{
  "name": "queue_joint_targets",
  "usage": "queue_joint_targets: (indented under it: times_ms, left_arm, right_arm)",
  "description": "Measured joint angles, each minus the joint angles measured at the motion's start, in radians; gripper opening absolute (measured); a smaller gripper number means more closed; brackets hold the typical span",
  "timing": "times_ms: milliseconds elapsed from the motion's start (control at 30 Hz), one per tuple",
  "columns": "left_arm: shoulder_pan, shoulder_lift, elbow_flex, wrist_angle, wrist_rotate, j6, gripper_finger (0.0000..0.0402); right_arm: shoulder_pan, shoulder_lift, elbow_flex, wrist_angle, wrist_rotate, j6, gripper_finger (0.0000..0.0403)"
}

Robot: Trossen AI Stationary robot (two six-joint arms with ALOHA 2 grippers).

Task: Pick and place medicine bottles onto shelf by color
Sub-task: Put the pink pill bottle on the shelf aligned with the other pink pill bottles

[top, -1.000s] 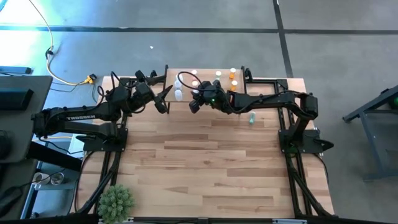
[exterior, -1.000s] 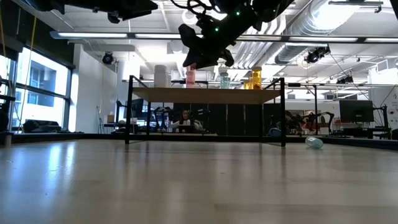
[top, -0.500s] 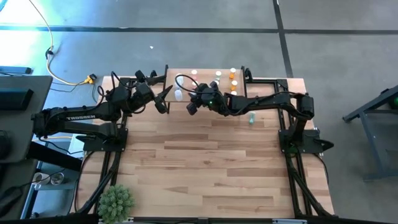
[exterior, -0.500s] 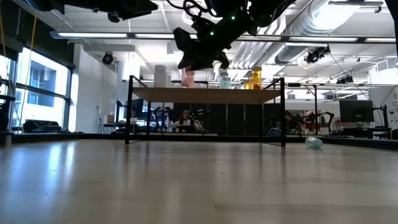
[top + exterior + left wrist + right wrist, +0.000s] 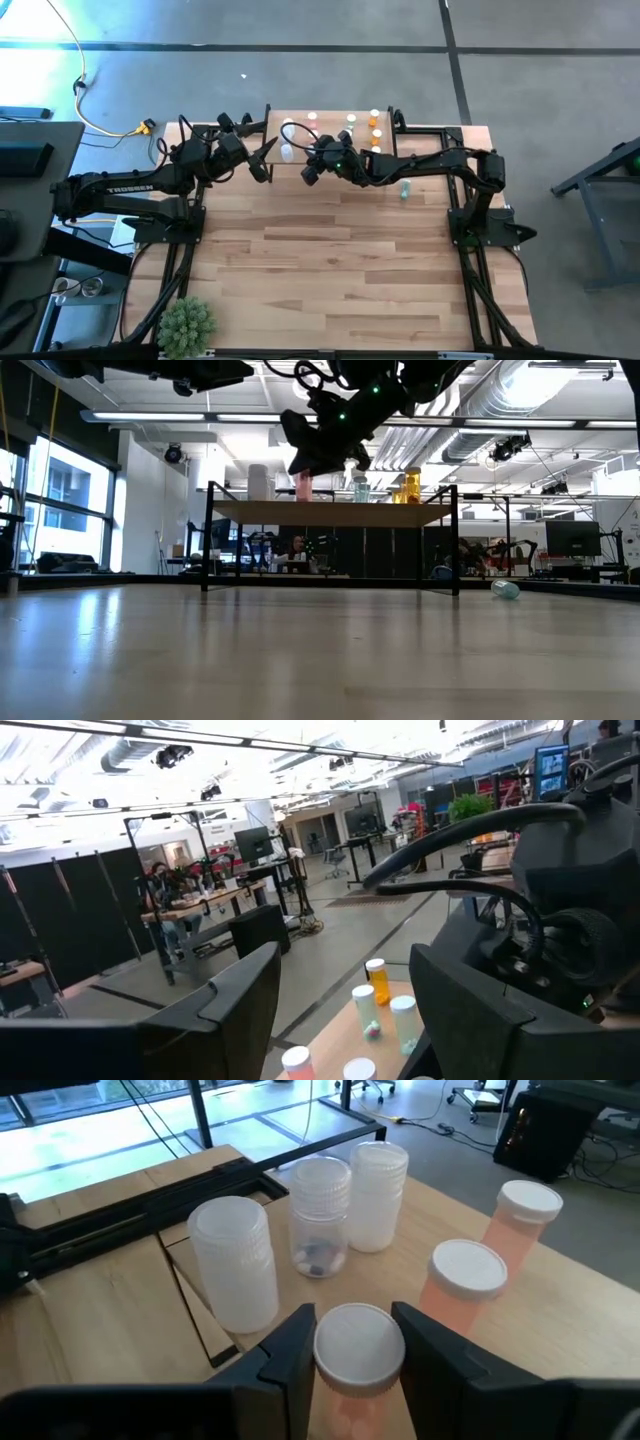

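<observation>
Right gripper (image 5: 358,1355), fingers closed around a translucent pink, white-capped medicine vial (image 5: 358,1342), holds it upright over the small light-wood shelf (image 5: 560,1295), apparently to seat it beside two matching pink vials (image 5: 468,1285). Beyond stand three clear white vials (image 5: 322,1225), grouped by colour. Left gripper (image 5: 262,160) waits, fingers spread and empty, at the shelf's left end.

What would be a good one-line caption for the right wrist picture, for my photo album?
Right claw setting a pink medicine bottle beside two other pink ones, three clear bottles behind, on the wooden shelf.
</observation>
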Motion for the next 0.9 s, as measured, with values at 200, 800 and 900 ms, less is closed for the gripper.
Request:
queue_joint_targets:
  times_ms: [200,800,900]
  left_arm:
    - [0.0,0.0,0.0,0.0,0.0,0.0,0.0211]
    - [0.0,0.0,0.0,0.0,0.0,0.0,0.0211]
    - [0.0,0.0,0.0,0.0,0.0,0.0,0.0211]
  right_arm:
    - [-0.002,0.0,0.0,-0.002,0.0,0.0,0.0123]
    - [-0.003,0.0,-0.001,0.013,0.0,0.004,0.0126]
    - [-0.003,0.0,-0.001,0.013,0.012,0.004,0.0126]
